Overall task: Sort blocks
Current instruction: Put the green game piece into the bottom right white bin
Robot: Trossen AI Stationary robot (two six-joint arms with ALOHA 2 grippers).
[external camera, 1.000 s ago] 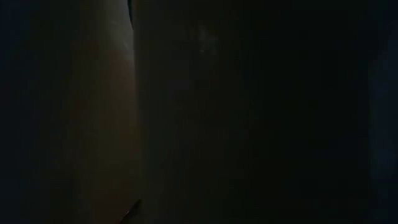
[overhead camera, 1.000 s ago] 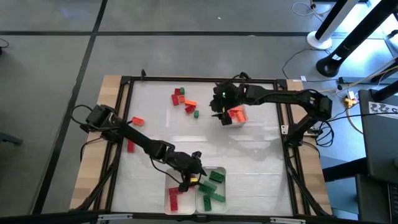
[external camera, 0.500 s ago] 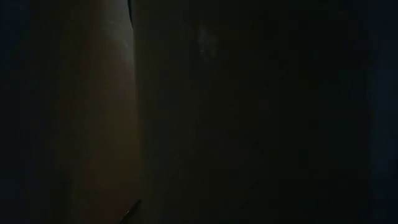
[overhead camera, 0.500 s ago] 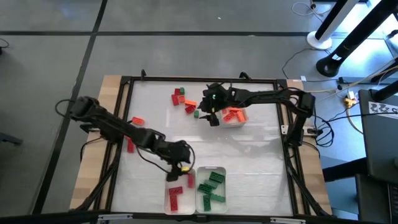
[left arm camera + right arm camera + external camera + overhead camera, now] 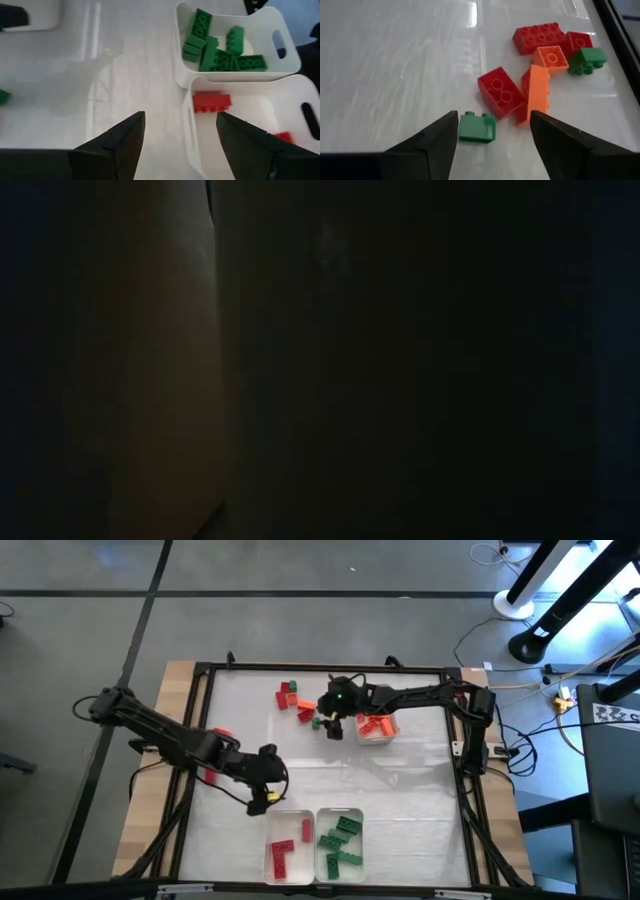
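1. High view: the white table [image 5: 400,790] carries three white trays. Two stand side by side at the near edge: the left-hand tray [image 5: 283,858] holds red blocks [image 5: 283,854], the right-hand tray [image 5: 340,844] holds green blocks [image 5: 338,840]. A third tray [image 5: 377,726] toward the far right holds orange blocks [image 5: 374,724]. A loose cluster of red, orange and green blocks [image 5: 293,700] lies on the far part of the table, and two more red blocks [image 5: 220,734] lie near the left rail beside the left arm. The left gripper [image 5: 266,797] hangs over bare table just beyond the red tray, nothing in it. The right gripper [image 5: 328,726] is low between the loose cluster and the orange tray, over a small green block [image 5: 316,723].

2. Low view: almost wholly dark; nothing on the table can be made out.

3. Left wrist view: the left gripper [image 5: 180,131] has its fingers [image 5: 125,137] spread apart and empty. Past them sit the green tray [image 5: 280,67], with several green bricks [image 5: 215,47] piled in it, and the red tray [image 5: 195,150], with a long red brick [image 5: 212,102] and a smaller red one at its edge.

4. Right wrist view: the right gripper [image 5: 492,131] is spread wide with nothing gripped; the small green block [image 5: 477,128] lies on the table between its fingertips. Just beyond lie a red brick [image 5: 500,92] touching an orange brick on edge [image 5: 538,92], then a square orange brick [image 5: 550,57], a long red brick [image 5: 540,36] and a green brick [image 5: 587,59].
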